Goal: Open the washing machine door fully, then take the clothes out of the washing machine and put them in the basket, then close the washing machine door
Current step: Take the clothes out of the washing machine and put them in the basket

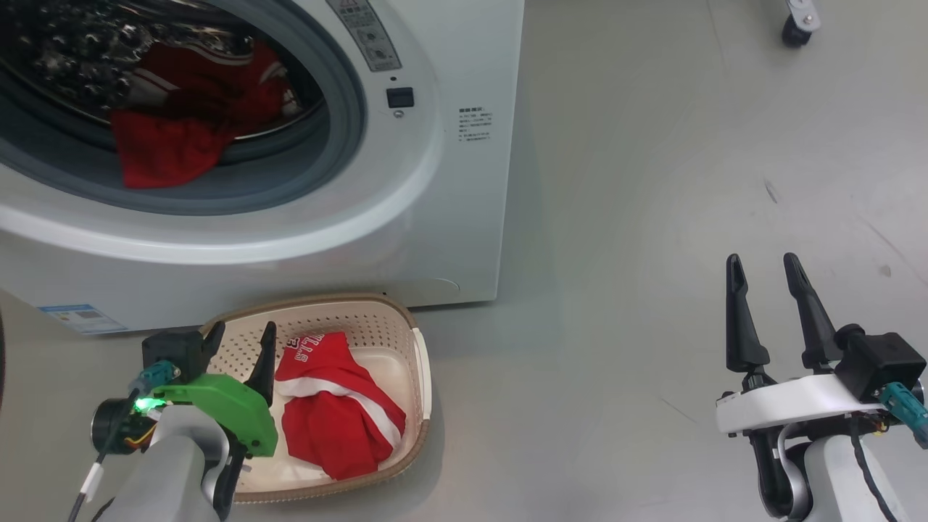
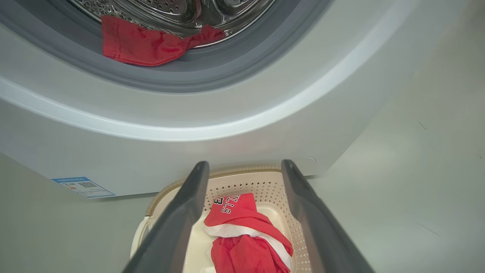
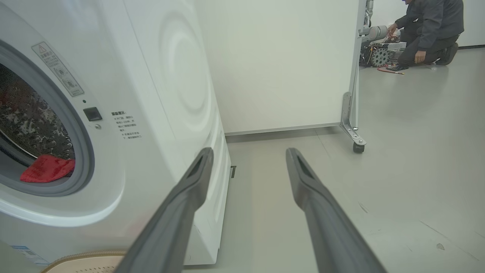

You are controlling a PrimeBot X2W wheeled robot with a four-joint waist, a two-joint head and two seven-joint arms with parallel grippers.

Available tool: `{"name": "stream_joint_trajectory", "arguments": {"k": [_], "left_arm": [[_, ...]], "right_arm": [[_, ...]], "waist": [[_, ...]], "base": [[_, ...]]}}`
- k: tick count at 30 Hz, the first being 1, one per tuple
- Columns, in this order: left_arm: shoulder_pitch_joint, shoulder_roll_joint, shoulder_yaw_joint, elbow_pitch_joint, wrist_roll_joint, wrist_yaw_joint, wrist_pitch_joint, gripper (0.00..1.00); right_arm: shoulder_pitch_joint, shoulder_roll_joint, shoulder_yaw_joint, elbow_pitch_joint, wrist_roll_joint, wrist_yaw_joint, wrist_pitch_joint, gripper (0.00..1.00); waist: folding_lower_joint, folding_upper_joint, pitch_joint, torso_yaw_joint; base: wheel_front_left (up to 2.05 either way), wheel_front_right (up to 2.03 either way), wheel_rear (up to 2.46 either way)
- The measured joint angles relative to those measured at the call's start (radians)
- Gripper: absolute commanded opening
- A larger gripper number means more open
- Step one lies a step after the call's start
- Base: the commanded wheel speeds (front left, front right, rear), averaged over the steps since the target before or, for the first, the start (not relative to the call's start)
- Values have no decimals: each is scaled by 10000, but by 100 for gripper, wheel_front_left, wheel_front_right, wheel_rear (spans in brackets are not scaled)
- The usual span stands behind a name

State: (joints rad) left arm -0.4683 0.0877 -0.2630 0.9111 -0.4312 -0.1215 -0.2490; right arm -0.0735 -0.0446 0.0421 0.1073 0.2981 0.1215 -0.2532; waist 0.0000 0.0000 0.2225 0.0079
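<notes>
Red cloth turns up in two places: one jersey [image 1: 337,406] with a white stripe and lettering lies bunched in the basket [image 1: 326,299], and more clothes [image 1: 181,116] sit in the open mouth of the washing machine [image 1: 464,181], one piece hanging out over the grey seal [image 1: 348,94]. The head view lets me count at least two garments in the drum, a plain red one in front and a striped one behind it; I cannot tell if there are more. Otherwise there is one machine, one basket and two grippers. The basket stands on the floor [image 1: 652,181] just in front of the machine, at the near left. The left gripper [image 1: 243,330] hangs over the basket's left side with its fingers spread and nothing between them. Its own wrist view looks down between those fingers onto the jersey and up into the steel drum [image 2: 170,9], and it takes in the blue label [image 2: 83,186] low on the machine's front. The right gripper [image 1: 762,259] is well apart at the near right over bare floor, fingers likewise parted and empty. Its wrist view brings in the machine's right side panel, a white partition [image 3: 280,64] on a castor [image 3: 358,146] beyond it, and far off on the right a person [image 3: 428,30] in dark clothes kneeling beside some equipment.
</notes>
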Motion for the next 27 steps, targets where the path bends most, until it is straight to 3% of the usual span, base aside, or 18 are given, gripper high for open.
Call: {"name": "stream_joint_trajectory", "arguments": {"k": [6,14,27], "left_arm": [[751,86,151,-614,0,-27,-4,100],[1634,295,803,-2648,40,-27,-4,100],[3248,286,1607,-4351,240,-21,-6,100]], "right_arm": [[370,4,150,125,17,2,0,100],[974,23,364,272,59,4,0,100],[1271,38,570,232,98,4,0,100]], "waist": [[0,0,-763,414],[0,0,-1661,763],[0,0,-2281,873]], "base": [[0,0,0],[0,0,0],[0,0,0]]}}
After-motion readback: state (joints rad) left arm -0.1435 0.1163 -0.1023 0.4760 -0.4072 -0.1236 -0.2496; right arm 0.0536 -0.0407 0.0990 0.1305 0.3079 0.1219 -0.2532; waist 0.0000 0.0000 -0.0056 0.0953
